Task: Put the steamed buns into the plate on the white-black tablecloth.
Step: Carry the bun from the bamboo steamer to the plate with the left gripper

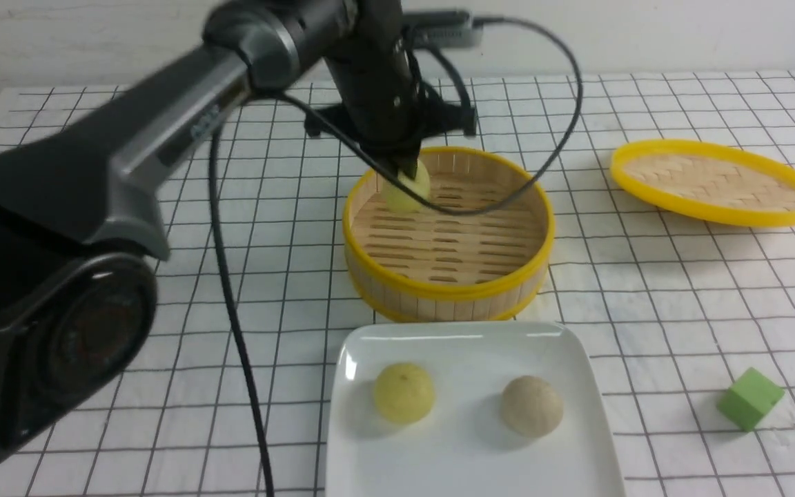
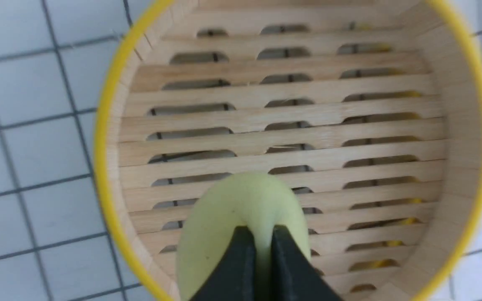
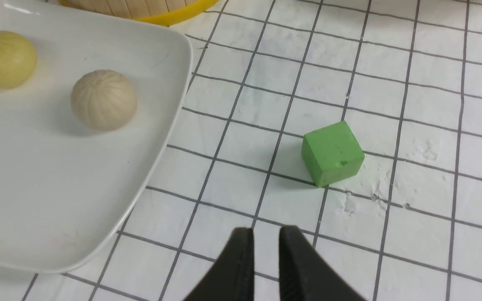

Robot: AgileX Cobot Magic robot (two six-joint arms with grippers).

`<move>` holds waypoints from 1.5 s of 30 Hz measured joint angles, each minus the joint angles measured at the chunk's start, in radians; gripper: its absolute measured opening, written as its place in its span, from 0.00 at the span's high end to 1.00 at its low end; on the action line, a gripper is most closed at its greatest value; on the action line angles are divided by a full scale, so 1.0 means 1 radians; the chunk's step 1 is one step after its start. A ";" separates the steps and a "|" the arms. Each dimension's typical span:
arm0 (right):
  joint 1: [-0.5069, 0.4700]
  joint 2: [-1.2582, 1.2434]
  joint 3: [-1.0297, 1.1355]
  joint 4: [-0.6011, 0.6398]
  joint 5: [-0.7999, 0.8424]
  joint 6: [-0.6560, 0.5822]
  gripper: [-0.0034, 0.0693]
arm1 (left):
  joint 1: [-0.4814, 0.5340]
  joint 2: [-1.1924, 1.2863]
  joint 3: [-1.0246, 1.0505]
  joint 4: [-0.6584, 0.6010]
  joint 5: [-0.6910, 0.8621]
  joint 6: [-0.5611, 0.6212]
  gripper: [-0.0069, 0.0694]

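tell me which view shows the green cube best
The right wrist view: the green cube is large and sharp, top and two sides visible, on the checked cloth beside the plate. The front view shows it small near the right edge. The left wrist view misses it, showing only the basket and a pinched bun.

- Bright, even, diffuse light fills all three views; no corner is dim.
- Glare: white streaks sit on the plate (image 1: 348,366) rim at its far-left corner in the front view.
- Soft, pale shadows lie beside the beige-grey bun (image 1: 531,406) and the green cube (image 3: 332,153).
- Front view: the left arm (image 1: 94,172), close to the lens, is blurred.
- Left wrist view is soft throughout. The steamer basket (image 2: 107,125) rim smears, and the pinched pale yellow bun (image 2: 241,200) and the left gripper (image 2: 262,232) lack detail.
- Right wrist view is the sharpest: creases in the white-black tablecloth (image 3: 391,104) show.
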 joint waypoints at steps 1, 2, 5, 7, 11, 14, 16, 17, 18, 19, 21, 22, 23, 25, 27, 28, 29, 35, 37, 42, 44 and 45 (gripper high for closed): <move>0.000 0.000 0.000 0.000 0.000 0.000 0.79 | 0.000 -0.042 -0.021 0.014 0.009 0.000 0.88; 0.000 0.000 0.000 0.000 0.000 0.000 0.79 | -0.001 -0.085 -0.036 0.032 0.011 0.003 0.88; 0.000 0.000 0.000 0.000 0.002 0.004 0.78 | -0.002 -0.217 -0.041 0.074 0.013 0.013 0.88; 0.000 0.000 0.000 0.002 0.004 0.011 0.78 | -0.002 -0.271 -0.013 0.075 0.013 0.026 0.88; 0.000 0.000 0.000 0.003 0.011 0.034 0.77 | -0.002 -0.483 0.314 0.002 0.013 0.078 0.88; 0.000 0.000 0.000 0.002 0.012 0.038 0.77 | -0.002 -0.563 0.547 -0.037 0.013 0.098 0.88; 0.000 0.000 -0.001 0.004 0.012 0.042 0.77 | -0.004 -0.619 0.740 -0.072 0.009 0.101 0.88; 0.000 0.000 -0.002 0.006 0.012 0.042 0.77 | -0.008 -0.638 0.834 -0.088 -0.010 0.098 0.88; 0.000 0.000 -0.003 0.010 0.012 0.042 0.77 | -0.016 -0.658 0.923 -0.105 -0.048 0.091 0.88; 0.000 0.000 -0.003 0.012 0.012 0.042 0.77 | -0.031 -0.672 1.002 -0.121 -0.099 0.082 0.88; 0.000 0.000 -0.004 0.015 0.012 0.042 0.81 | -0.073 -0.680 1.129 -0.141 -0.203 0.069 0.88; 0.000 0.000 -0.004 0.015 0.011 0.042 0.82 | -0.096 -0.678 1.174 -0.144 -0.245 0.064 0.88; 0.000 0.000 -0.004 0.015 0.011 0.042 0.86 | -0.114 -0.673 1.201 -0.146 -0.272 0.062 0.88; 0.000 -0.001 -0.004 0.015 0.007 0.041 0.91 | -0.145 -0.659 1.234 -0.148 -0.307 0.047 0.88; 0.000 -0.002 -0.004 0.015 -0.004 0.041 0.97 | -0.176 -0.637 1.250 -0.144 -0.337 0.018 0.88; 0.000 -0.002 -0.005 0.015 -0.006 0.041 0.97 | -0.186 -0.629 1.251 -0.142 -0.347 0.013 0.88; 0.000 -0.002 -0.005 0.015 -0.006 0.041 0.97 | -0.197 -0.621 1.251 -0.134 -0.360 0.006 0.88; 0.000 -0.002 -0.005 0.015 -0.011 0.039 0.97 | -0.254 -0.550 1.251 -0.112 -0.451 -0.034 0.88; 0.000 -0.002 -0.006 0.015 -0.011 0.038 0.97 | -0.259 -0.518 1.251 -0.115 -0.473 -0.040 0.88; 0.000 -0.002 -0.007 0.015 -0.012 0.037 0.97 | -0.261 -0.458 1.251 -0.125 -0.511 -0.042 0.85; 0.000 -0.002 -0.007 0.015 -0.013 0.037 0.97 | -0.262 -0.450 1.251 -0.130 -0.518 -0.042 0.82; 0.000 -0.002 -0.007 0.015 -0.013 0.037 0.97 | -0.262 -0.447 1.251 -0.133 -0.521 -0.043 0.78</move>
